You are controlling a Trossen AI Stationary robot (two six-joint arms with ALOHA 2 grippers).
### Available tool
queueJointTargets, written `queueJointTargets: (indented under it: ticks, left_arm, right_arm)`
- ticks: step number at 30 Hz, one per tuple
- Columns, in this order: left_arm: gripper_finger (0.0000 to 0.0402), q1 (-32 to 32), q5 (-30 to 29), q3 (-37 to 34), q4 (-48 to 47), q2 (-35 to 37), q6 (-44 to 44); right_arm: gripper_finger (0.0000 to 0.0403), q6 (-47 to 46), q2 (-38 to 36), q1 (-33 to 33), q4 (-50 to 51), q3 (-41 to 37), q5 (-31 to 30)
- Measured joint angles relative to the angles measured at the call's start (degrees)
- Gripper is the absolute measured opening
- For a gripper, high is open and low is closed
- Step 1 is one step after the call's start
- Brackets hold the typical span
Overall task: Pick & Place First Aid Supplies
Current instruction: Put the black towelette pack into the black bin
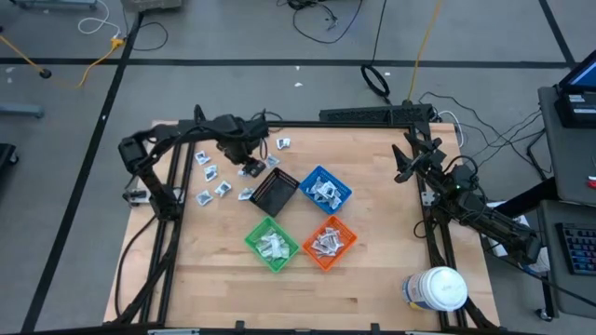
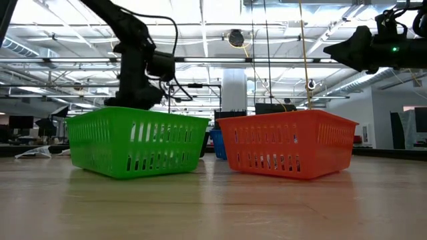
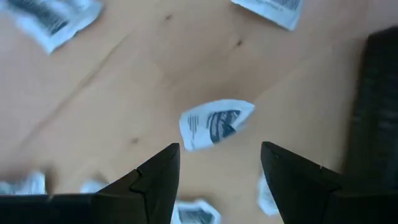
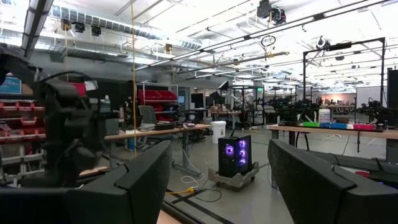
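The left hand (image 3: 219, 171) is held open and empty just above a white packet (image 3: 214, 123) lying on the table (image 3: 124, 93) beside the black bin (image 1: 276, 192). The right hand (image 4: 221, 186) is parked open, well apart.

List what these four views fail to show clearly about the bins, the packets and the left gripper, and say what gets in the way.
- Black bin: contents too dark to tell in the high view; hidden behind the green bin in the low view.
- Loose packets: print too small from above; blurred on the packet in the left wrist view.
- Left gripper: hidden behind the green bin in the low view.
- White jar: label unreadable.
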State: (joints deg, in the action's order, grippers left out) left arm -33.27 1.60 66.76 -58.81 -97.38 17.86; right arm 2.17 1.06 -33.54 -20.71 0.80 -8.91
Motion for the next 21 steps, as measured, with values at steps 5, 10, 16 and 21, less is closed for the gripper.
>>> queueJointTargets:
  ticks: [5,10,16,21]
  left_arm:
    - [0.0230,2.1,-5.1,-5.9,8.3,0.0,-7.7]
    - [0.0230,2.6,-6.2,-9.2,13.3,-0.5,-14.2]
    - [0.0197,2.6,-4.6,-11.3,12.9,-1.0,-18.0]
    - [0.0113,2.6,-4.6,-11.6,12.3,-1.0,-17.8]
  right_arm:
    - [0.0263,0.0,0.0,0.0,0.0,0.0,0.0]
    - [0.0263,0.0,0.0,0.0,0.0,0.0,0.0]
    - [0.0263,0.0,0.0,0.0,0.0,0.0,0.0]
    - [0.0263,0.0,0.0,0.0,0.0,0.0,0.0]
